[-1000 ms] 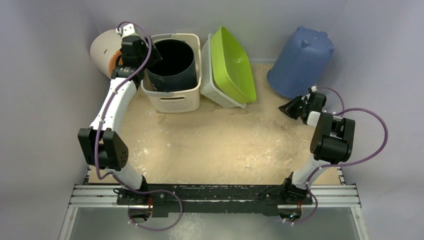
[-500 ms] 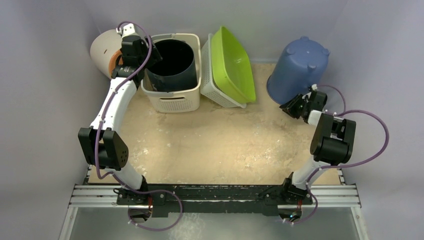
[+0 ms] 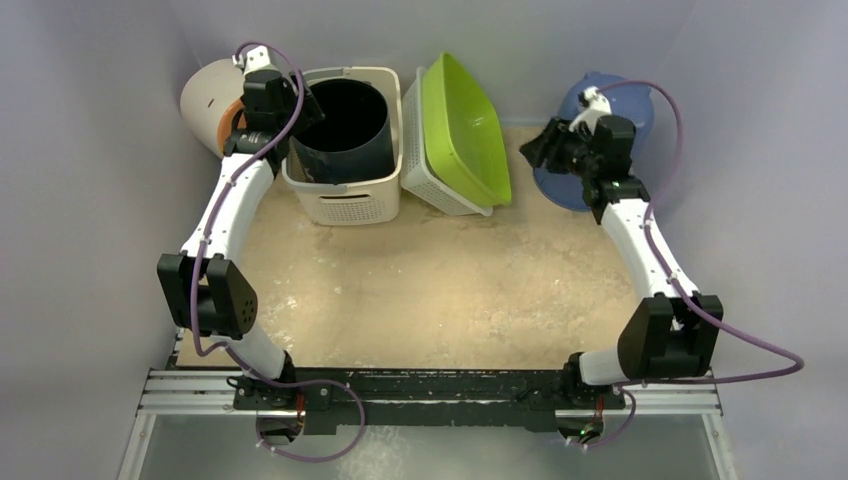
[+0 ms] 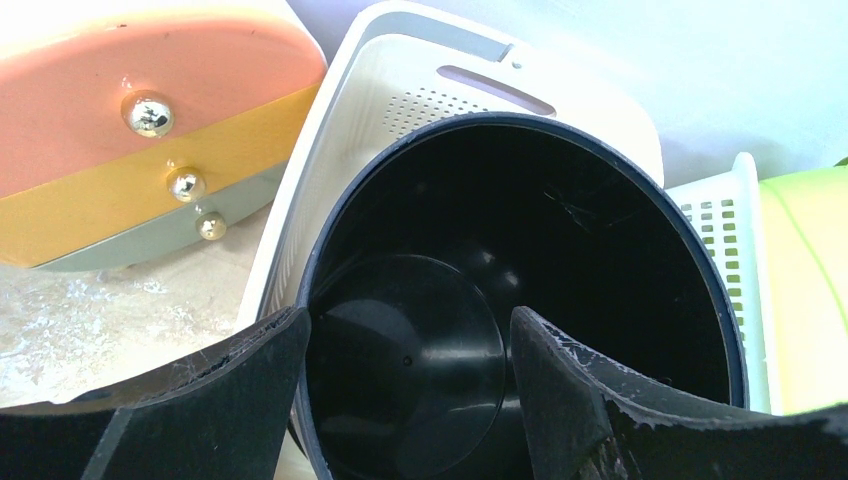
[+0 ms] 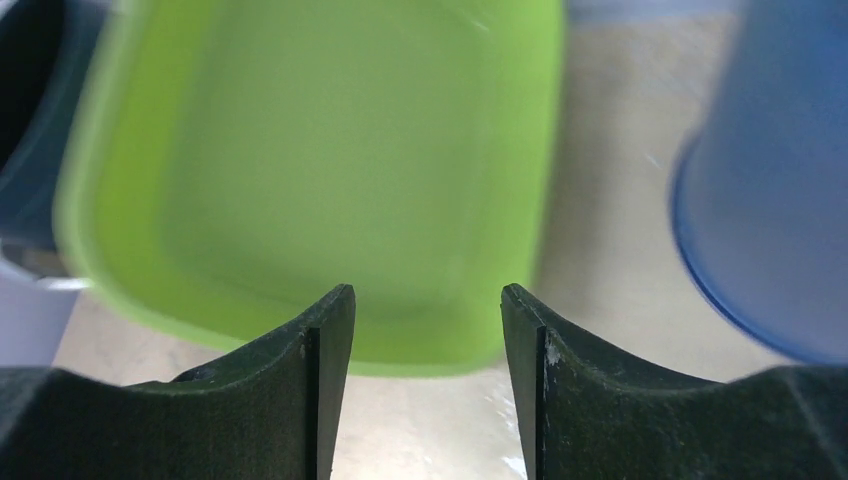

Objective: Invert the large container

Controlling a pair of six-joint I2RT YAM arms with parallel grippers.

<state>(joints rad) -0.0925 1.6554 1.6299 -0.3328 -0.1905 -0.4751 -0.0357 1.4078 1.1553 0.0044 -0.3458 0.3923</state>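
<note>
The large blue container (image 3: 640, 112) stands at the back right with its footed bottom up, partly hidden behind my right arm. Its wall shows at the right of the right wrist view (image 5: 770, 200). My right gripper (image 3: 545, 150) is open and empty just left of it, off its wall, facing the green tub (image 5: 320, 150); the open jaws show in the right wrist view (image 5: 427, 300). My left gripper (image 3: 312, 110) is open and empty over the rim of a black bucket (image 3: 350, 130), with its open jaws in the left wrist view (image 4: 410, 325) above the bucket's inside (image 4: 520, 250).
The black bucket sits in a cream basket (image 3: 350, 205). The green tub (image 3: 460, 130) leans in a white perforated basket (image 3: 430, 185). A round pastel box (image 3: 205, 100) lies at the back left. Purple walls close the sides and back.
My right arm swung from the blue container's near side up and back to its left. The blue container went from tilted to standing bottom up. The left arm has not moved.
</note>
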